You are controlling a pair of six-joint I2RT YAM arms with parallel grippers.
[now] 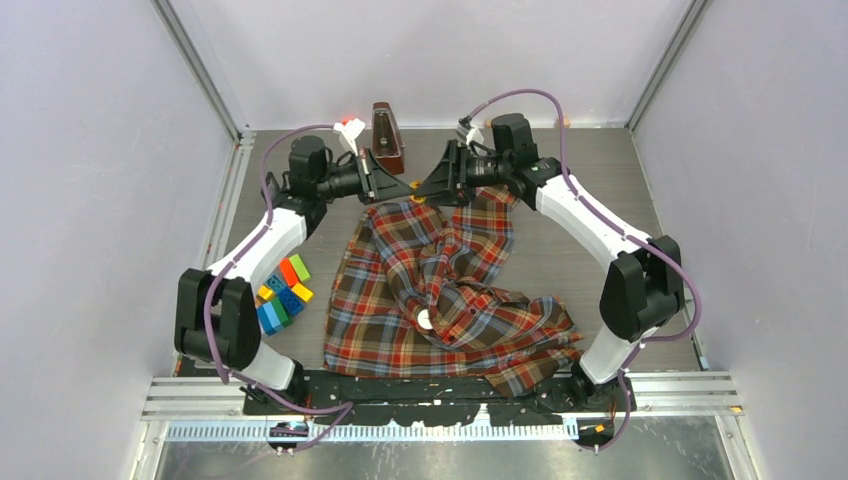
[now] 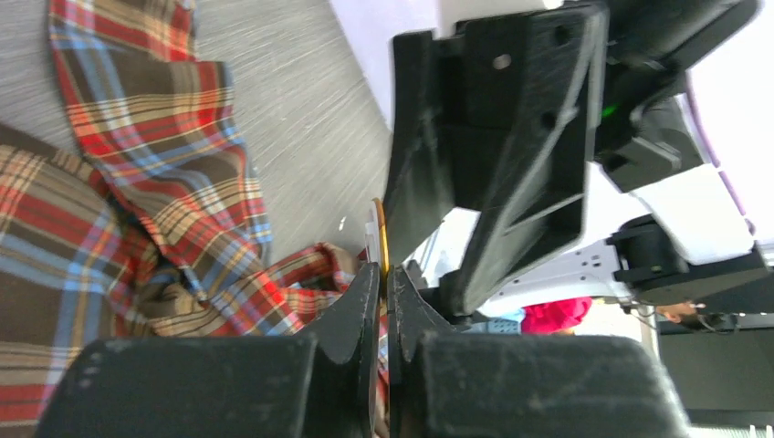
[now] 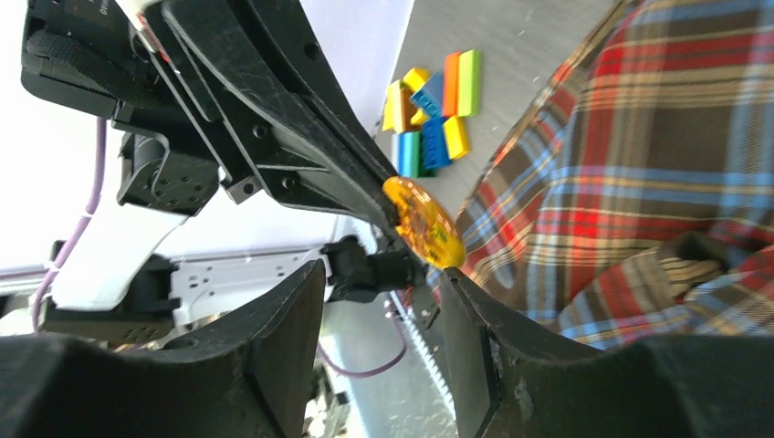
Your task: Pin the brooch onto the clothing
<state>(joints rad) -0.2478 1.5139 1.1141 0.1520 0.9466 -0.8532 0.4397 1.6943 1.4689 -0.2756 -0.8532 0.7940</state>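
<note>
The plaid shirt [image 1: 440, 290] lies rumpled in the middle of the table; it also shows in the left wrist view [image 2: 164, 137] and the right wrist view [image 3: 639, 137]. My left gripper [image 1: 406, 187] [image 2: 384, 274] is shut on the brooch, a thin amber-yellow disc [image 3: 423, 222] seen edge-on [image 2: 381, 233], just above the shirt's far edge [image 1: 418, 199]. My right gripper [image 1: 428, 187] [image 3: 383, 274] is open and faces the left one tip to tip. The brooch sits just beyond the tip of one right finger [image 3: 465, 310], outside the jaws.
Several coloured toy bricks [image 1: 283, 293] [image 3: 434, 109] lie left of the shirt. A brown wooden box-like object [image 1: 387, 138] and a small red thing [image 1: 350, 125] stand at the back, close behind the grippers. Walls close in the table on three sides.
</note>
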